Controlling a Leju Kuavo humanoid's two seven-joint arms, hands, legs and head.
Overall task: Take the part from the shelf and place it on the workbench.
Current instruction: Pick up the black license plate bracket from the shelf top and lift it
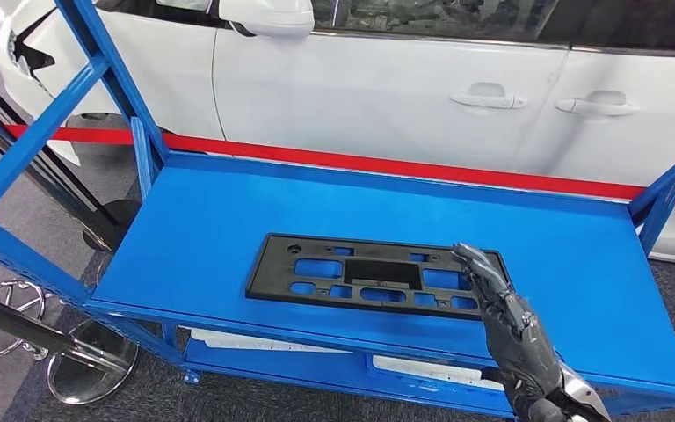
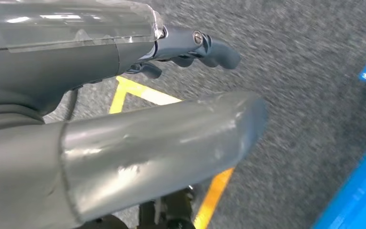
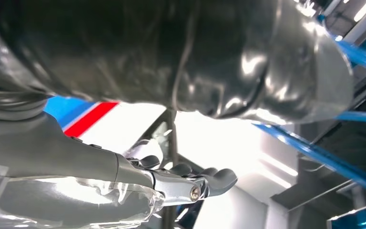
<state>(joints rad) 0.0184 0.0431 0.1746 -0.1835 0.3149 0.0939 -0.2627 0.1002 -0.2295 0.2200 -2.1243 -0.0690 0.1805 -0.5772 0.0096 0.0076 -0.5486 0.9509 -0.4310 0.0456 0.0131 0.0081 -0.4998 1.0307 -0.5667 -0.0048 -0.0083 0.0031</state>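
The black part (image 1: 376, 274) lies flat near the front edge of the blue shelf (image 1: 185, 229). The right hand (image 1: 505, 321) reaches over its right end, fingers spread, gripping nothing; the left hand (image 2: 190, 50) hangs over the floor, fingers loosely curled.

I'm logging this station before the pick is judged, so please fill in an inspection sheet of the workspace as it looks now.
Surface: blue shelf, its top level bare apart from the part.
Job's things: black plastic part, a flat frame with cut-outs, lying flat near the shelf's front edge.
Clutter: white items on the lower shelf level, too hidden to identify.
Hands: right hand reaches over the part's right end, fingers extended; contact cannot be told. Left hand hangs over grey carpet, holding nothing, fingers curled in.
Cables: a thin dark cable by the left hand.
Surroundings: white car behind a red barrier belt; chrome stool base on the left; yellow floor tape.
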